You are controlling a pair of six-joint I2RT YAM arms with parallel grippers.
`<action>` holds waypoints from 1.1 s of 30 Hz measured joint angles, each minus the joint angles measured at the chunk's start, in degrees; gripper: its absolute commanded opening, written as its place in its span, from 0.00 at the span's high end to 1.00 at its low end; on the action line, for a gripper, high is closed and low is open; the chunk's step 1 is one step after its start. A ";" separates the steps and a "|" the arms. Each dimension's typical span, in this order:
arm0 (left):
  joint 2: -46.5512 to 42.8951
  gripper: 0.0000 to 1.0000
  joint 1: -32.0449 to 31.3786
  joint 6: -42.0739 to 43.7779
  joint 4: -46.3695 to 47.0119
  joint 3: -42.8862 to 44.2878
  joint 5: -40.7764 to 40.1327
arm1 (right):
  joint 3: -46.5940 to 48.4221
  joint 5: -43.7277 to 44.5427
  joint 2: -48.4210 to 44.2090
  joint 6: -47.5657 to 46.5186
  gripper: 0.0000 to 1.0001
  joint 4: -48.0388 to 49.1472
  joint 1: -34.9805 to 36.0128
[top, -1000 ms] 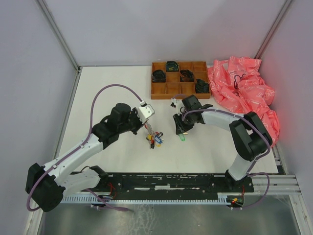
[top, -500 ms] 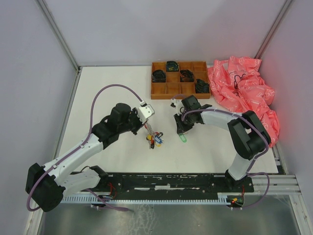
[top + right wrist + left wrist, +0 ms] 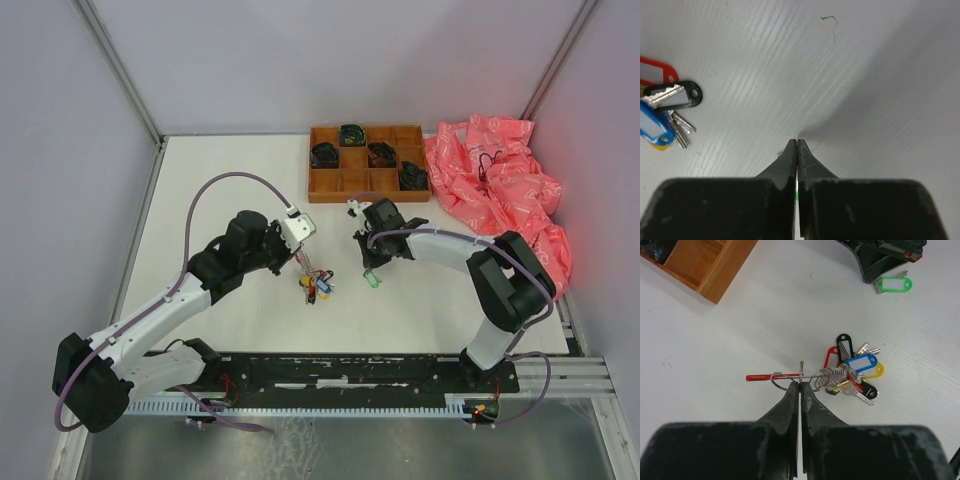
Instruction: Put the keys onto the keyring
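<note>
The thin silvery wire keyring (image 3: 786,380), trailing a straight red strip (image 3: 760,376) and a bunch of blue, yellow, red and black tagged keys (image 3: 856,367), lies mid-way across the white table (image 3: 230,200), its long axis running left to right in the left wrist view; the left gripper (image 3: 800,386) pinches the wire itself, fingers pressed together on it; the loose green-tagged silvery key (image 3: 894,285) sits beyond the bunch and apart from it, at the tip of the right gripper (image 3: 797,143), whose fingers are closed with a green sliver between them, apparently nipping that key; the right arm is plainly nearer to it, with only bare surface between key and ring; the brown wooden compartment tray (image 3: 364,165) and a crumpled pink plastic sheet (image 3: 495,180) stand well behind, out of the path.
</note>
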 measured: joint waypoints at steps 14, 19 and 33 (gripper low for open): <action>0.00 0.97 0.00 0.02 0.02 0.02 -0.24 | 3.67 11.76 1.84 3.48 0.70 -0.04 4.81; 0.00 0.97 0.00 0.02 0.02 0.02 -0.33 | 3.85 11.02 1.40 4.35 0.63 -1.16 4.48; 0.00 0.97 0.04 0.02 0.02 0.02 -0.37 | -6.16 1.42 -8.02 15.63 0.59 3.56 -5.18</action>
